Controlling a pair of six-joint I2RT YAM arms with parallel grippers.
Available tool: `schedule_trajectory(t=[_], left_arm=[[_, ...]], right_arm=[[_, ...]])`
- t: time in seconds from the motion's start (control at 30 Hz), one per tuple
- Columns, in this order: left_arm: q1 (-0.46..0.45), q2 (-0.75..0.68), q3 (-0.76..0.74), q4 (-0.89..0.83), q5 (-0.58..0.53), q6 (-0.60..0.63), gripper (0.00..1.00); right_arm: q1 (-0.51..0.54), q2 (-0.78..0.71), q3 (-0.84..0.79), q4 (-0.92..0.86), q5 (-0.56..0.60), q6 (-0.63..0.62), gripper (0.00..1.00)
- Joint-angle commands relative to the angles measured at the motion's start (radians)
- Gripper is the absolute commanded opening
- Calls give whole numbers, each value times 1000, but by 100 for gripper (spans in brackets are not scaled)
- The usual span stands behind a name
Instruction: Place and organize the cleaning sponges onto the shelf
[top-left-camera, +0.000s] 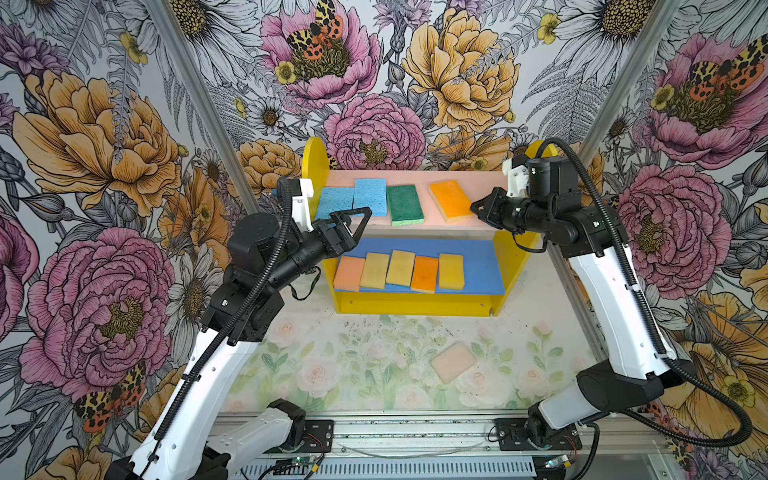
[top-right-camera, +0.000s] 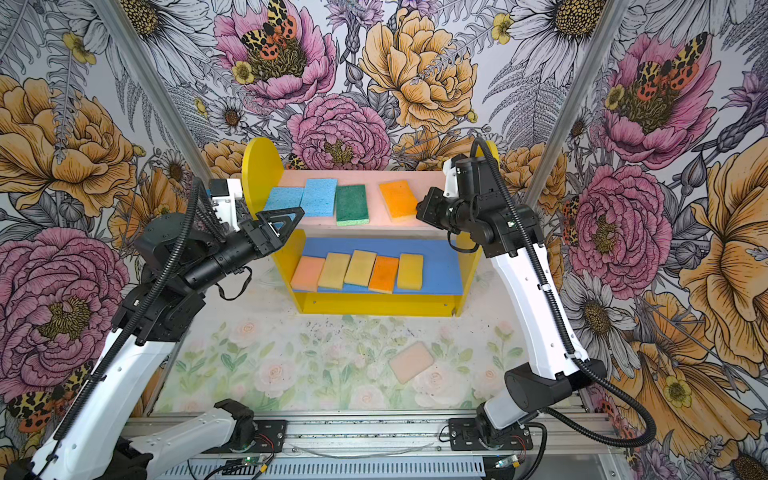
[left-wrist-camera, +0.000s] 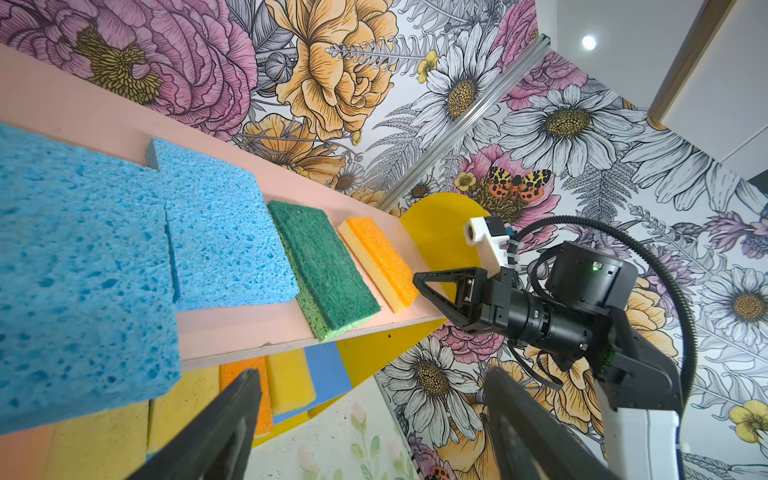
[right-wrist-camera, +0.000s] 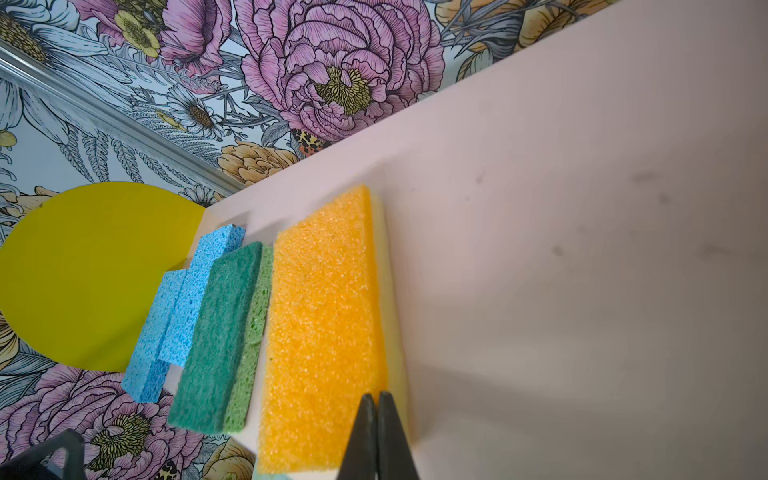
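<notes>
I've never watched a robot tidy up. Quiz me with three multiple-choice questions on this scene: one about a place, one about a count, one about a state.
1. Where is the pink sponge that is not on the shelf?
A. on the table, in front of the shelf
B. behind the shelf
C. underneath the shelf

2. How many sponges lie on the blue lower board?
A. three
B. five
C. seven

3. How does the right gripper stand?
A. wide open
B. shut, holding nothing
C. shut on a bottle

Answers:
1 A, it lies flat on the table, apart from the shelf.
2 B, five lie side by side in both top views.
3 B, its jaws meet with nothing between them, beside the orange sponge.
</notes>
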Motion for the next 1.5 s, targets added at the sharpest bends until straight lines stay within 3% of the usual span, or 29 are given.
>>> schedule_trajectory(t=[0.0, 0.07, 0.13, 0.3, 0.63, 1.07, 1.3, 1.47], left_arm=[[25, -19, -16, 15, 24, -13, 86], [39, -19, -21, 16, 34, -19, 86], [47, -21, -24, 16, 39, -21, 87], [53, -19, -29, 17, 44, -23, 87], [76, -45, -43, 15, 64, -36, 88], [84, -54, -41, 17, 70, -40, 88], [85, -77, -40, -6, 73, -20, 91], [93, -89, -2, -75, 64, 26, 99]], right_arm=[[22, -2, 6, 63, -53, 15, 7], [26, -6, 5, 68, -79, 16, 28], [27, -16, 3, 72, -89, 13, 42], [22, -17, 2, 71, -92, -3, 56], [21, 47, 29, 72, -134, -25, 57], [85, 9, 20, 85, -178, 0, 57], [65, -42, -30, 79, -71, -38, 57], [19, -72, -66, 79, -93, -44, 60]])
